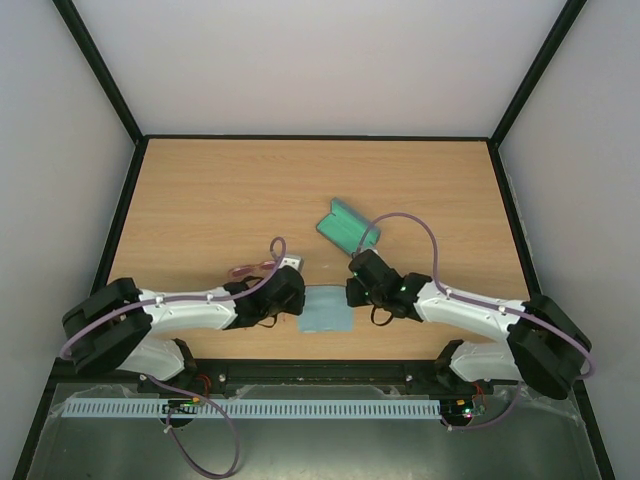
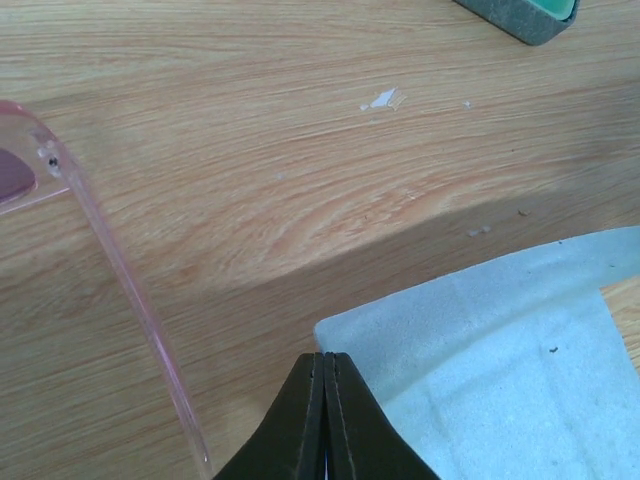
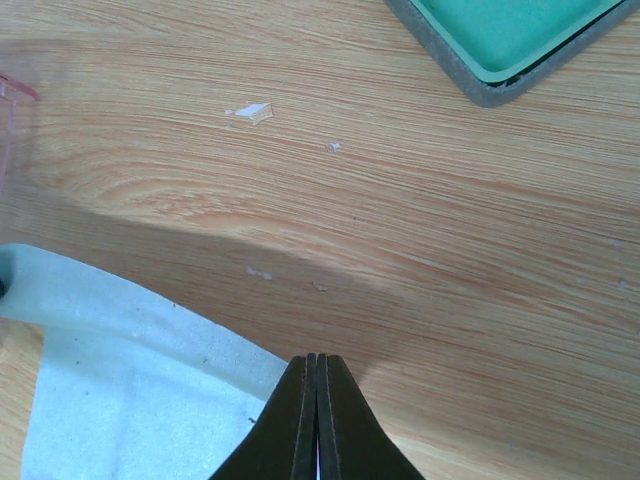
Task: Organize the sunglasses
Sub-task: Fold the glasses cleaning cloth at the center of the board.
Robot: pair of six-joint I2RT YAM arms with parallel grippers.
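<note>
The pink sunglasses lie on the table just behind my left gripper; one slender arm shows in the left wrist view and a tip in the right wrist view. My left gripper is shut at the light blue cloth's far left corner. My right gripper is shut at the cloth's far right corner. Both jaws look pinched on the cloth, and its edge looks slightly raised and rolled. Neither gripper touches the sunglasses.
The grey-blue case lies open behind the cloth with its green lining up; it also shows in the left wrist view and the right wrist view. A small white chip lies on the wood. Black frame rails border the table.
</note>
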